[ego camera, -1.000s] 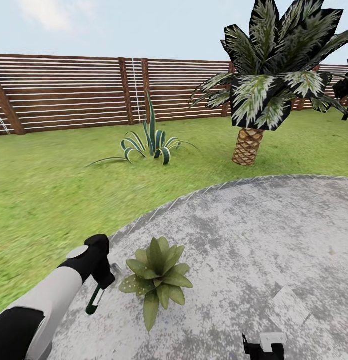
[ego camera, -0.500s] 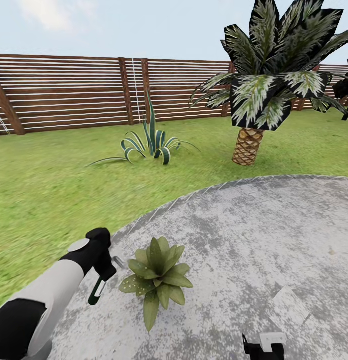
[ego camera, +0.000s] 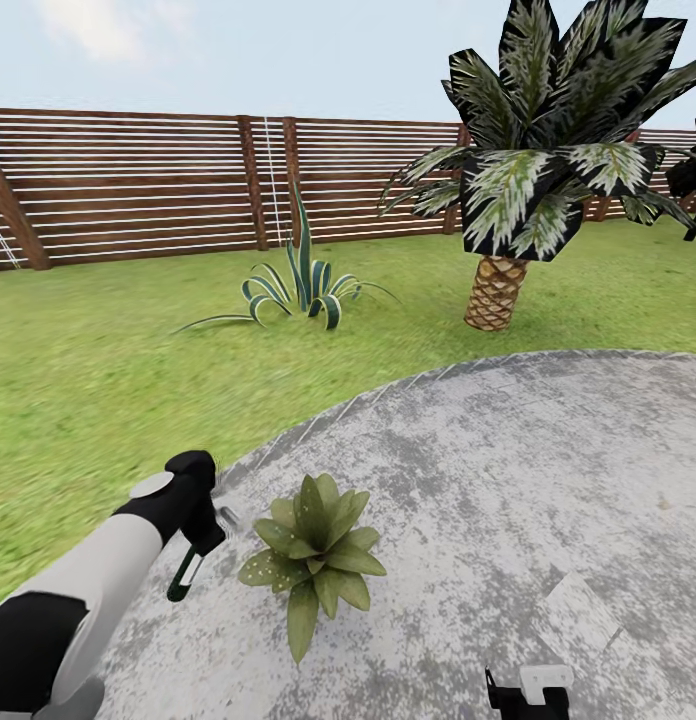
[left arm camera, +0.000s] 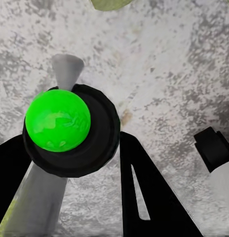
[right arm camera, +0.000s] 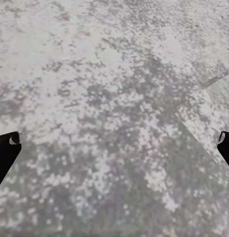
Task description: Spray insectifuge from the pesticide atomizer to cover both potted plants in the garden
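Gripping the pesticide atomizer [left arm camera: 65, 133] in the left gripper [ego camera: 193, 545], jaws clamped on it, nozzle aimed near the potted plant [ego camera: 313, 548] on the patio [ego camera: 508, 480]. Drawn slightly back and away from the rosette compared with a second ago, likely re-aiming the spray. Hanging low over bare paving, right gripper [right arm camera: 114, 148], jaws apart. Second plant not yet reached.

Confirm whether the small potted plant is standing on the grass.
No. In the head view the potted plant sits on the grey paved patio, just inside its edge, with the lawn beyond.
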{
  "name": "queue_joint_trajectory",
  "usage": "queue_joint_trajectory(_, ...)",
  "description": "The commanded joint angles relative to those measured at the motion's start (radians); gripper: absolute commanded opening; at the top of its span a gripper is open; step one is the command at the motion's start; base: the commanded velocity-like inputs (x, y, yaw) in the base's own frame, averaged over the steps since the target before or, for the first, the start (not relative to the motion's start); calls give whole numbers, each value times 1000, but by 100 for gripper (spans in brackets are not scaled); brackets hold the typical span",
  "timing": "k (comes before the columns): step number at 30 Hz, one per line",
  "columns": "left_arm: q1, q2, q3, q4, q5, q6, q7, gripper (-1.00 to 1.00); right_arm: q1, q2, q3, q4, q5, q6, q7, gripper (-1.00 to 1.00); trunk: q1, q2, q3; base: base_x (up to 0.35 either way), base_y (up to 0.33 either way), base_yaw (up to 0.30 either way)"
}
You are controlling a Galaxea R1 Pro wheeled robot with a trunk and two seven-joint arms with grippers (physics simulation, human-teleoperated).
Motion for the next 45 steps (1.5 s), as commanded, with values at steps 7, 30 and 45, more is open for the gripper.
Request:
queue_joint_trajectory(7,63,12,-4,1,-6,5,-4,-100,0,0,9,-1,-4,-1,-6,100,0,0,-1,0,0,0)
queue_joint_trajectory(30,133,14,7,-3,7,5,64,-100,0,0,10,-1,-2,-1,-6,100,0,0,-1,44,7,0)
queue_joint_trajectory(45,129,60,74,-9,5,3,62,-100,0,0,10,-1,-2,-1,-6,100,0,0,-1,0,0,0)
